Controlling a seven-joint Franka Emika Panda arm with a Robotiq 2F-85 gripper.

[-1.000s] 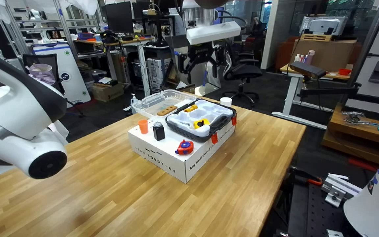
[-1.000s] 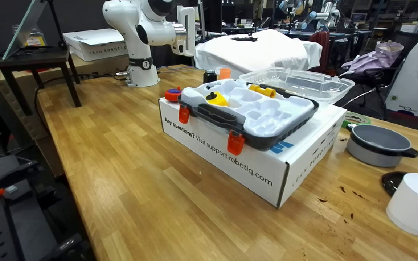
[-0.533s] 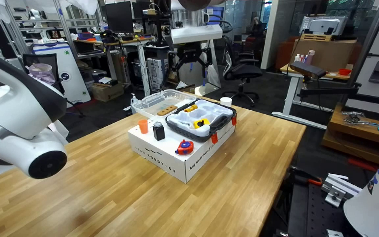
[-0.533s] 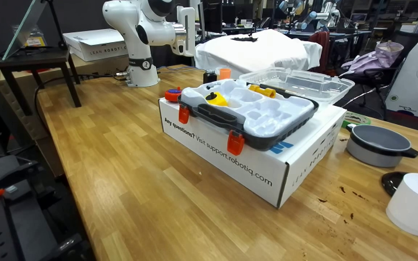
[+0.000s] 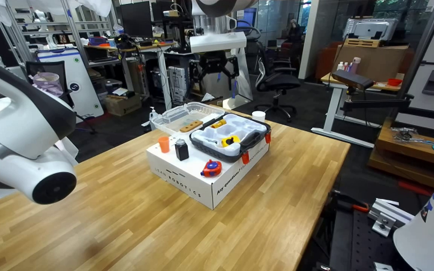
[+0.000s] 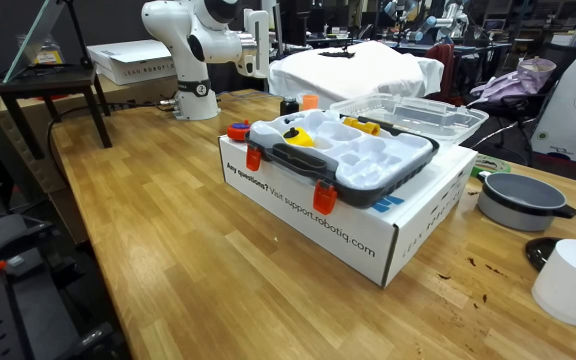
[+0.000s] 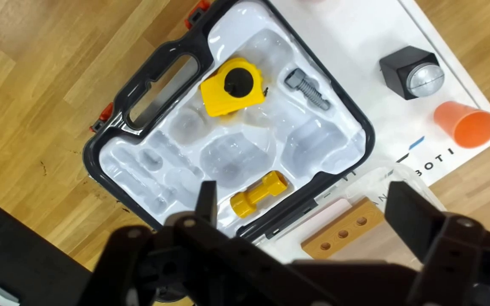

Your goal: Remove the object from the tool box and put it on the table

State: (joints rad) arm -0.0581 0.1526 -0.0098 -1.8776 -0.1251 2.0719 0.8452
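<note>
From my seat, I find the yellow plastic dumbbell-shaped peg [image 7: 258,194] lying flat in a slanted recess near the hinge side of the open, black-rimmed tool case with its glossy pale-grey tray [image 7: 236,155]. I take it the recess is moulded long to stop such a piece rolling. The clear plastic lid [image 6: 413,115] is folded back, leaving the tray open from above. My black two-fingered hand [image 7: 302,199] is spread wide, nothing between its fingers, well above the case; that width should let me straddle the peg, probably across its slim middle, where the thicker ends would resist slipping. The case rests on a white cardboard box [image 6: 288,200], perhaps to raise it, so I judge the set-down on the light wooden bench [image 6: 168,225] must come lower, clear of the box.
</note>
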